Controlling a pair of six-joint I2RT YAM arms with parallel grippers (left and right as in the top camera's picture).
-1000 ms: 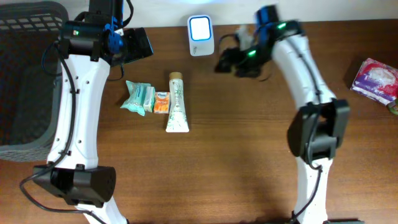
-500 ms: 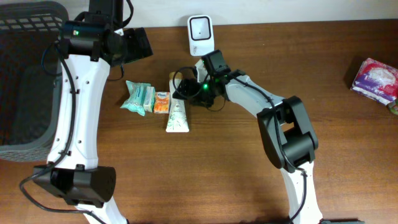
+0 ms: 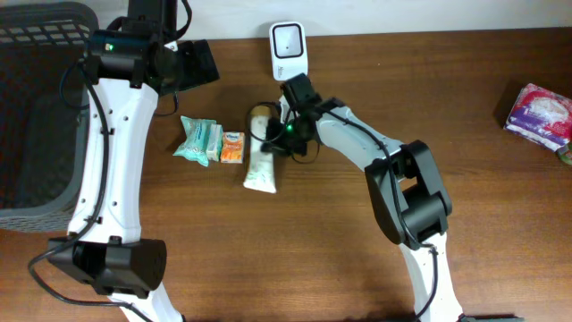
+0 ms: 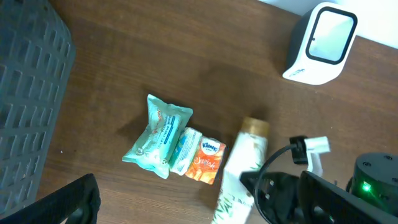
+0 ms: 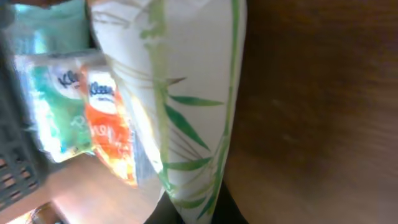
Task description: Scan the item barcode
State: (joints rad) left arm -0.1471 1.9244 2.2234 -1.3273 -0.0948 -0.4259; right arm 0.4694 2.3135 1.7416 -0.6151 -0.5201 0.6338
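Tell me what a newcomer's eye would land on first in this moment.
The eye goes first to the right gripper, shut on the white bamboo-print tube at mid-table, just in front of the white scanner standing at the far edge. Small tissue packs lie beside the tube. The left gripper hangs open above them, near the dark basket on the left.

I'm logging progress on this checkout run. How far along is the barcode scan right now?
Done: the right hand is closed on the bamboo-print tube. In hand: only that grasp; the tube appears to lie on the table beside the tissue packs. Left: lifting it and showing its barcode to the white scanner; no barcode is visible yet. The left hand is open and holds nothing.
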